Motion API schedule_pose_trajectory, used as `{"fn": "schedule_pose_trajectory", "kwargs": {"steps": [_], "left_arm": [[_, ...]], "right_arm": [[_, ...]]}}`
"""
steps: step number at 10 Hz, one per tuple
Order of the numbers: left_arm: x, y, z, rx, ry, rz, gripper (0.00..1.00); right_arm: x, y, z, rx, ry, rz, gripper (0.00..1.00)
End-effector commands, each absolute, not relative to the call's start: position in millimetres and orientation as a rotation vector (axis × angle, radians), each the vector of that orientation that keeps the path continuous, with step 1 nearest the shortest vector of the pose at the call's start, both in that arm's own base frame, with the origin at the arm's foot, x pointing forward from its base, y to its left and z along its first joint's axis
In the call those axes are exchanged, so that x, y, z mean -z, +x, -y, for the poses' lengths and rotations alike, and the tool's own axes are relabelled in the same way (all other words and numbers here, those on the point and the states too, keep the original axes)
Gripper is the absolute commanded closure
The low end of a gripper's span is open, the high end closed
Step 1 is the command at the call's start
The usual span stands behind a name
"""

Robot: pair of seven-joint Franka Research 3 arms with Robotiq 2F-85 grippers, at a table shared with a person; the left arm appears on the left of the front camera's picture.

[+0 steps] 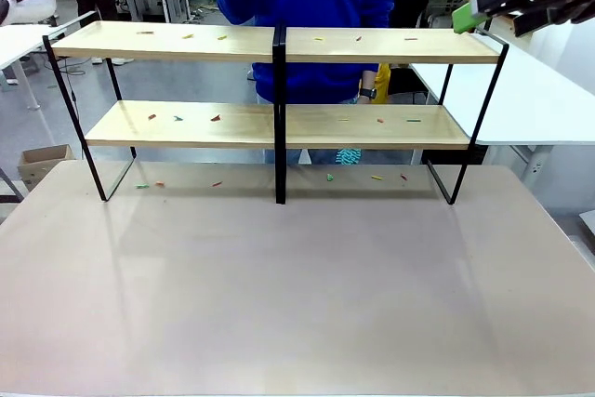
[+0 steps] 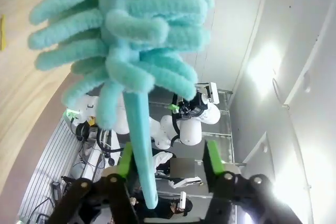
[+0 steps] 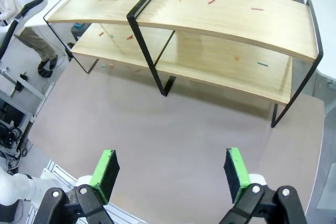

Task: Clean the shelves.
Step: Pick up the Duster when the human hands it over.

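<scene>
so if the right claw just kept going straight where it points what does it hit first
The right claw likely meets bare table just short of the shelves, though depth is unclear.

Bright, even indoor light fills the front view. The shelves [image 1: 186, 42] throw a soft, pale shadow on the surface [image 1: 297, 304], which has a faint sheen. In the left wrist view, 2 bright patches [image 2: 262, 66] blow out to white glare above and right of the left fingers [image 2: 126, 162]. The duster [image 2: 126, 40] just above them looks soft. Ahead of the right fingers [image 3: 105, 174], wide-angle distortion bows the shelf boards.
</scene>
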State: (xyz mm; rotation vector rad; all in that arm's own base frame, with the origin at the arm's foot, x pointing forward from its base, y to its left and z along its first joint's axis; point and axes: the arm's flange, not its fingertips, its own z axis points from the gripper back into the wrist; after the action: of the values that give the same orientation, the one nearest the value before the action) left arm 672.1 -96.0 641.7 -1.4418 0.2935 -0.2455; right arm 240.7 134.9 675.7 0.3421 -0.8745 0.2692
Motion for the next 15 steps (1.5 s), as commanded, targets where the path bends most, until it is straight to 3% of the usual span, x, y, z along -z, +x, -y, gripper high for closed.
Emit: {"fn": "schedule_pose_trajectory", "kwargs": {"steps": [1, 9, 11, 13, 15], "left_arm": [[-644, 670, 93, 0.229, -1.384, -0.299, 1.00], [-653, 656, 96, 0.288, -1.309, -0.290, 1.00], [-671, 641, 75, 0.447, -1.256, -0.326, 1.00], [-697, 607, 20, 0.687, -1.088, -0.370, 1.00], [-724, 561, -38, 0.922, -1.080, -0.307, 1.00]], "right_arm": [[-677, 241, -134, -0.271, 0.348, 0.875, 0.00], [-677, 241, -134, -0.271, 0.348, 0.875, 0.00], [-677, 241, -134, -0.271, 0.348, 0.875, 0.00], [-677, 241, -134, -0.271, 0.348, 0.875, 0.00], [-677, 241, -134, -0.271, 0.348, 0.875, 0.00]]}}
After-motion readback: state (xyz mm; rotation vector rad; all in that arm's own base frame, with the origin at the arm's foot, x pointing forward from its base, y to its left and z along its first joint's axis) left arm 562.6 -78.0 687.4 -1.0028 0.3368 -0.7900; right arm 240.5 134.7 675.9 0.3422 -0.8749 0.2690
